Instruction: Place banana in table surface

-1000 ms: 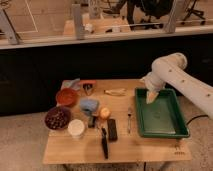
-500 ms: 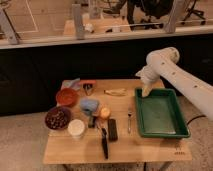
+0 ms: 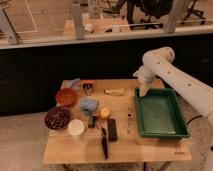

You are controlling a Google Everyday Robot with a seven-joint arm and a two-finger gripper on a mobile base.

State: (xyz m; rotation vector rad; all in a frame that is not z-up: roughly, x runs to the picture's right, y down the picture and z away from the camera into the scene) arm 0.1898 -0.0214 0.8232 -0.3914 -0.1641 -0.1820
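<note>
Banana (image 3: 115, 92) lies flat on the counter (image 3: 150, 150) near the back edge, nothing gripping it. My pincer (image 3: 144, 91) hangs just right of it, over the back-left corner of the green tray (image 3: 162, 114), spread wide & empty. Fork (image 3: 129, 119) sits in front of the banana, w/ the orange (image 3: 104, 113) left of the fork.

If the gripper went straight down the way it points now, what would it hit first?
Probably the green tray: the gripper hangs pointing down over its far corner, so it would meet the rim or floor there, though depth is unclear. The banana lies on the table, outside that line.
</note>
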